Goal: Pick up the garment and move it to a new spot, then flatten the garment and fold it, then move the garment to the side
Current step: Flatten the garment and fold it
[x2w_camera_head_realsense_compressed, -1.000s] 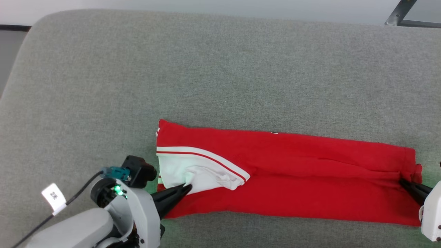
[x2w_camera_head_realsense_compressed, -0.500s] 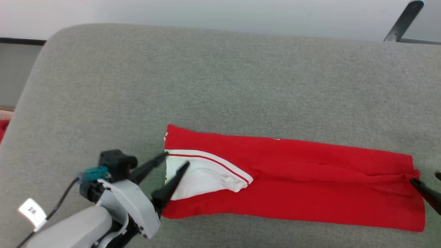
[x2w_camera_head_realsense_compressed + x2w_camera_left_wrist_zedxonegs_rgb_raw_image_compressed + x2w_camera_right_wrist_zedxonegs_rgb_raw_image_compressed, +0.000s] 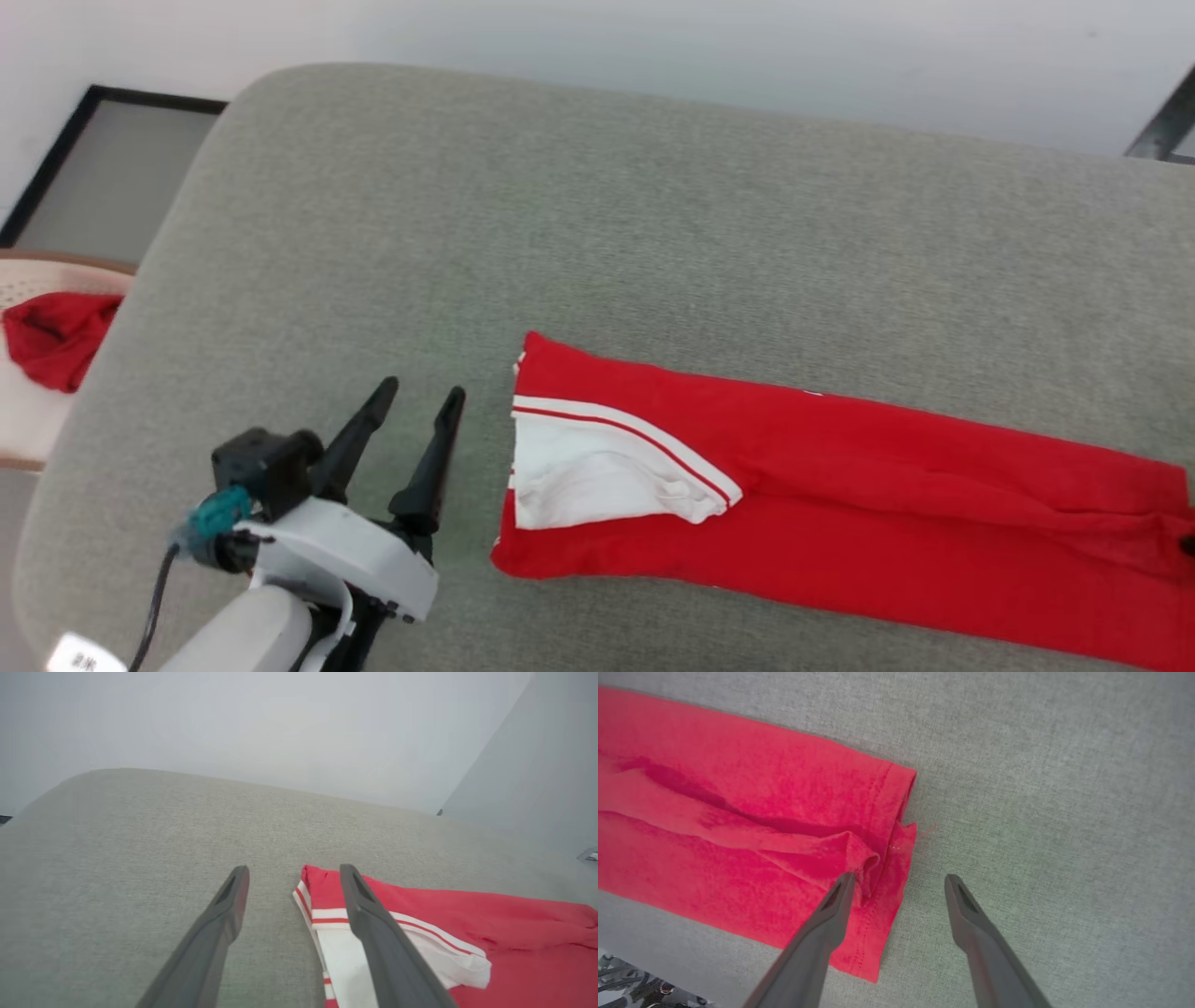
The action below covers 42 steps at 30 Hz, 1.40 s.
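The garment lies folded into a long red strip on the grey cushion, its white sleeve with double-stripe trim on top at the left end. My left gripper stands open just left of that end, apart from the cloth, with nothing between its fingers. In the left wrist view the left gripper hangs over bare cushion, with the garment to the right of it. In the right wrist view my right gripper is open over the garment's wrinkled hem end, holding nothing.
A pale basket at the far left holds a plain red cloth. A dark-framed panel stands behind it. The cushion's rounded edge runs along the left and back. Bare cushion stretches behind and left of the garment.
Both grippers have opened and let go of the garment's ends. The left gripper has drawn back to the left of the cloth. The head camera has turned left, bringing the basket into view.
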Available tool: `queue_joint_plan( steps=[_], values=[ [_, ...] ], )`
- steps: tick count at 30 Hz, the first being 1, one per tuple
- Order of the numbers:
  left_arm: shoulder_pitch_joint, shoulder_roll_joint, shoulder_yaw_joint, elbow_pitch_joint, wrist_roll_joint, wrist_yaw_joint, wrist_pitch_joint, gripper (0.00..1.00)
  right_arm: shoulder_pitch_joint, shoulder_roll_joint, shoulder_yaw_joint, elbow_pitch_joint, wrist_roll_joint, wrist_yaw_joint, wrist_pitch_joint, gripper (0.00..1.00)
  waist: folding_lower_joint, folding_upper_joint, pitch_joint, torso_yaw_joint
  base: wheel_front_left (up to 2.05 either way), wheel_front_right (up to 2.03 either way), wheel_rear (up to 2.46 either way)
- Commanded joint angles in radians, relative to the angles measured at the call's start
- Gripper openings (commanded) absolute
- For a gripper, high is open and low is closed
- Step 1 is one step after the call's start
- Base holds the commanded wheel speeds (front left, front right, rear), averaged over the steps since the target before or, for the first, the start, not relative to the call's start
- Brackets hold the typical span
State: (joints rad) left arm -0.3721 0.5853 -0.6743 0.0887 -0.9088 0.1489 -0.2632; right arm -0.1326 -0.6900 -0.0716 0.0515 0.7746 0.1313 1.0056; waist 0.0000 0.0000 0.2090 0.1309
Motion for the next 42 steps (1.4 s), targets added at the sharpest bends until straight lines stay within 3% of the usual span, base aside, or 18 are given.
queue_joint_plan(
  steps=[1,9,16,23,24,25,26,28,30,42],
  values=[
    [0.024,-0.013,0.026,0.010,0.032,-0.009,-0.001,1.00,-0.002,0.003,-0.010,0.012,-0.006,-0.001,0.008,1.00,0.0000,0.0000,-0.004,0.025,0.00,0.00,0.00],
    [0.104,-0.107,0.186,0.066,0.232,-0.029,-0.001,1.00,0.018,0.032,-0.003,0.067,-0.027,-0.001,0.046,1.00,0.0000,0.0000,0.000,0.054,0.00,0.00,0.00],
    [0.132,-0.176,0.267,0.113,0.370,-0.083,-0.001,1.00,0.030,0.061,-0.004,0.117,-0.038,-0.001,0.041,1.00,0.0000,0.0000,0.003,0.052,0.00,0.00,0.00],
    [0.133,-0.229,0.330,0.148,0.435,-0.143,-0.001,1.00,0.013,0.105,0.013,0.167,-0.056,-0.001,0.020,1.00,0.0000,0.0000,0.004,0.040,0.00,0.00,0.00],
    [0.132,-0.234,0.339,0.152,0.443,-0.149,-0.001,1.00,0.009,0.109,0.017,0.172,-0.058,-0.001,0.018,0.84,0.0000,0.0000,0.005,0.040,0.00,0.00,0.00],
    [0.130,-0.239,0.346,0.155,0.451,-0.154,-0.001,1.00,0.006,0.113,0.023,0.176,-0.060,-0.001,0.015,0.55,0.0000,0.0000,0.005,0.039,0.00,0.00,0.00],
    [0.129,-0.246,0.354,0.158,0.459,-0.160,-0.001,1.00,0.002,0.117,0.029,0.177,-0.061,-0.001,0.008,0.45,0.0000,0.0000,0.006,0.039,0.00,0.00,0.00],
    [0.129,-0.256,0.368,0.162,0.469,-0.173,-0.001,1.00,-0.005,0.123,0.037,0.186,-0.066,-0.001,-0.004,0.14,0.0000,0.0000,0.008,0.039,0.00,0.00,0.00],
    [0.130,-0.266,0.381,0.166,0.481,-0.185,-0.001,1.00,-0.008,0.128,0.047,0.194,-0.066,-0.001,-0.013,0.02,0.0000,0.0000,0.010,0.040,0.00,0.00,0.00],
    [0.144,-0.316,0.452,0.178,0.526,-0.228,-0.001,1.00,-0.039,0.128,0.057,0.218,-0.051,-0.001,-0.052,0.00,0.0000,0.0000,0.015,0.031,0.00,0.00,0.00]
  ],
)
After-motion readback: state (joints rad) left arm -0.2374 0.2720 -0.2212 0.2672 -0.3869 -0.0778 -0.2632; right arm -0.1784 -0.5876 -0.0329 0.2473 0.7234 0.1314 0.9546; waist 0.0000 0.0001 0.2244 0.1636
